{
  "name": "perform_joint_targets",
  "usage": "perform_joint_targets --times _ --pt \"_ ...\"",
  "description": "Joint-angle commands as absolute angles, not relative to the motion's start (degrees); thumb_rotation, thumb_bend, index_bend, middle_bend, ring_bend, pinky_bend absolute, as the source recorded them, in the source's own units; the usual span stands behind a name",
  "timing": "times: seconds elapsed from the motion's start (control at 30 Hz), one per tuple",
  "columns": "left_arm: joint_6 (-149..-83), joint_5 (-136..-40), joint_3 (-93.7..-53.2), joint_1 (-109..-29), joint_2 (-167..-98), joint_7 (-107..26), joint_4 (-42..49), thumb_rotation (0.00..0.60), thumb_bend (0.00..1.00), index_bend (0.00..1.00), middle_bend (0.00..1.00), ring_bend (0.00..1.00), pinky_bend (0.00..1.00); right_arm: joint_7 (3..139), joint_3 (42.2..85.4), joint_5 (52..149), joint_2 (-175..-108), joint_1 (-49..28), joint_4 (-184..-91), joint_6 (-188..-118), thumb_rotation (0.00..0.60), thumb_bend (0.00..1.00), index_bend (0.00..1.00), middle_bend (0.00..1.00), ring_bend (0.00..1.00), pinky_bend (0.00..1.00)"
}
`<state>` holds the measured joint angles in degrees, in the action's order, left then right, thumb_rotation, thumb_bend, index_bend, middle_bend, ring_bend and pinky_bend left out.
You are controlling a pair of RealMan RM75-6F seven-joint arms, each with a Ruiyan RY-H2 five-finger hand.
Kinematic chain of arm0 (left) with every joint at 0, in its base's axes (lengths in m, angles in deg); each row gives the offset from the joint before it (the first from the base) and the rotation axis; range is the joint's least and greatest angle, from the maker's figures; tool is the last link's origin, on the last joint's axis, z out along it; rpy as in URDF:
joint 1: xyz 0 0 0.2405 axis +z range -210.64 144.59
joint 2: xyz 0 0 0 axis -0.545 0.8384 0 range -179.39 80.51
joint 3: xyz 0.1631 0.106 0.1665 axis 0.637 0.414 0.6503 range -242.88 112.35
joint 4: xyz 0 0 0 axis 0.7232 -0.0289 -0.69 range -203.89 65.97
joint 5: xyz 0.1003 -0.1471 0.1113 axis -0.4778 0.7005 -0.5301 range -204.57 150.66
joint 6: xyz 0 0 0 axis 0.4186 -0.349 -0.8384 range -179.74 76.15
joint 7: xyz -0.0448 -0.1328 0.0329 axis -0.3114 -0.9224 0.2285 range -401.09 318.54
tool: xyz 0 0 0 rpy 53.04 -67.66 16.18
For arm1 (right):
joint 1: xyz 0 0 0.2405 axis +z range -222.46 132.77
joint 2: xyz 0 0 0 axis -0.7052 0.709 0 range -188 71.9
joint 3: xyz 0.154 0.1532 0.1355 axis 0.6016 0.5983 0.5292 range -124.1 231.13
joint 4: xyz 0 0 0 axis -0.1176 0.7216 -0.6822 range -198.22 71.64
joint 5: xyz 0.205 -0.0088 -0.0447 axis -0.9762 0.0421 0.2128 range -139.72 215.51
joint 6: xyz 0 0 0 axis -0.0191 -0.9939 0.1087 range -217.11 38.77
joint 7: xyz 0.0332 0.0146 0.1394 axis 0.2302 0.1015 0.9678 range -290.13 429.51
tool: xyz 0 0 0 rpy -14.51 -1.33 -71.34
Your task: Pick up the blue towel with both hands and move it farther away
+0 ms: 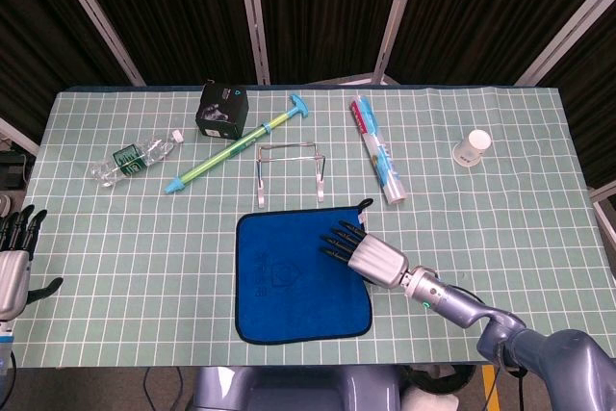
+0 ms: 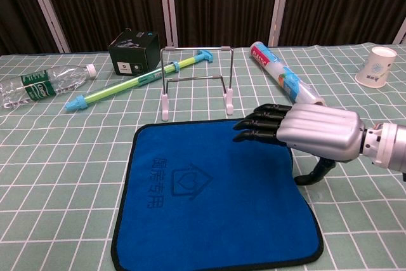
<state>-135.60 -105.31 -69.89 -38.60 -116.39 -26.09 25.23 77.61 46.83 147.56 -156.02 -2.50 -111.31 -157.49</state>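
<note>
The blue towel (image 1: 298, 271) (image 2: 212, 191) lies flat and square near the table's front edge, with a black hem and a printed emblem. My right hand (image 1: 364, 254) (image 2: 304, 132) hovers over its far right corner, palm down, fingers stretched out flat and holding nothing; its thumb hangs down beside the towel's right edge. Whether the fingers touch the cloth I cannot tell. My left hand (image 1: 13, 257) stands at the left edge of the head view, beyond the table's left side, fingers apart and empty; the chest view does not show it.
Behind the towel stands a small wire rack (image 1: 289, 170) (image 2: 195, 80). Further back lie a green-and-blue pump tube (image 1: 236, 144), a black box (image 1: 222, 110), a plastic bottle (image 1: 133, 158), a wrapped roll (image 1: 377, 153) and a paper cup (image 1: 473, 147).
</note>
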Motion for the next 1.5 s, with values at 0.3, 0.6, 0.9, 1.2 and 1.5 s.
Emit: perform_joint_targets --times 0.3,0.6,0.9,1.2,1.5 --pt "-135.50 -105.13 -69.90 -38.68 -116.27 -26.42 25.12 0.600 0.00 0.00 0.00 0.00 0.00 79.24 46.32 146.25 -156.60 -1.94 -111.65 -157.64 0.600 0.26 0.27 0.03 0.00 0.00" --pt "-135.48 -105.12 -69.80 -38.74 -116.36 -26.32 25.10 0.600 0.00 0.00 0.00 0.00 0.00 79.87 45.87 145.65 -157.39 -1.94 -111.01 -158.50 0.600 0.34 0.57 0.05 0.00 0.00" --pt "-133.71 -107.63 -69.25 -40.39 -116.77 -27.33 24.40 0.600 0.00 0.00 0.00 0.00 0.00 80.14 45.72 145.15 -158.18 -2.13 -110.63 -159.56 0.600 0.44 0.67 0.06 0.00 0.00" --pt "-125.10 -125.54 -64.65 -51.26 -121.45 -36.28 11.32 0.600 0.00 0.17 0.00 0.00 0.00 79.05 46.10 144.38 -157.55 -1.86 -112.91 -159.60 0.600 0.44 0.67 0.06 0.00 0.00" --pt "-122.87 -134.27 -63.55 -59.62 -130.54 -38.97 0.61 0.600 0.07 0.31 0.00 0.00 0.00 77.13 46.36 143.65 -156.57 -1.81 -115.58 -158.98 0.600 0.44 0.62 0.07 0.00 0.00"
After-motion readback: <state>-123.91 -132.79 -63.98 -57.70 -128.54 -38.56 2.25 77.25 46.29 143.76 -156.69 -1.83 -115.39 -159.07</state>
